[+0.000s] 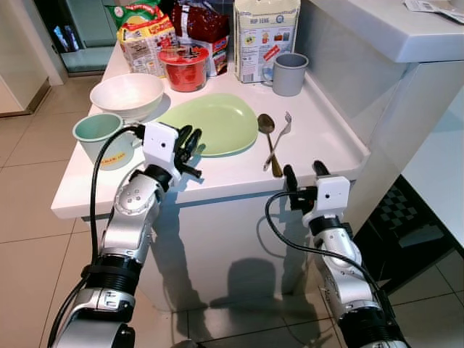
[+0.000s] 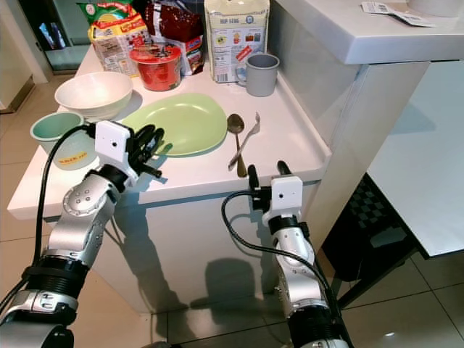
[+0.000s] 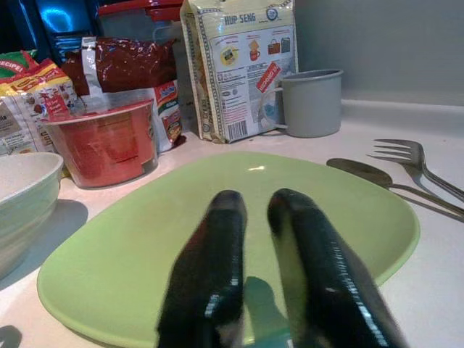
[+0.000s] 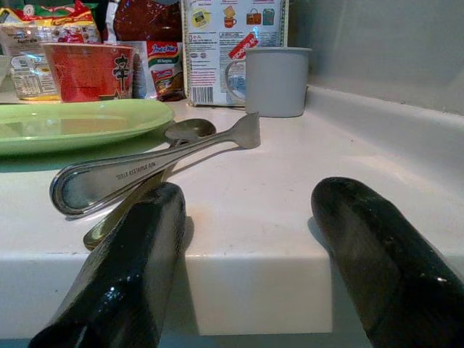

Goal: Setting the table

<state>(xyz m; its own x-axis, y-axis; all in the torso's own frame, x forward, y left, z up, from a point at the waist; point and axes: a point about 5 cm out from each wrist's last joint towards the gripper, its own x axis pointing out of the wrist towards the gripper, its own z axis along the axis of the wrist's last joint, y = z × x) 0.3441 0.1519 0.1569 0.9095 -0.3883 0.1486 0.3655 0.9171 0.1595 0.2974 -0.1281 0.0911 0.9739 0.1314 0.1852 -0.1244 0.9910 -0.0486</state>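
My left arm is raised at centre left of the head view, its gripper [image 1: 190, 143] over the near edge of the green plate [image 1: 217, 119], fingers nearly together with nothing between them. My right gripper [image 1: 304, 174] sits lower centre at the table [image 1: 319, 138] edge, fingers wide apart and empty, pointing at the spoon [image 1: 267, 130] and fork [image 1: 281, 134], which lie crossed just right of the plate.

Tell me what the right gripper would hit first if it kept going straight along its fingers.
Probably the fork and spoon handles lying crossed near the table edge. The right gripper is open, level with that edge, so its fingers may meet the tabletop first; depth is unclear.
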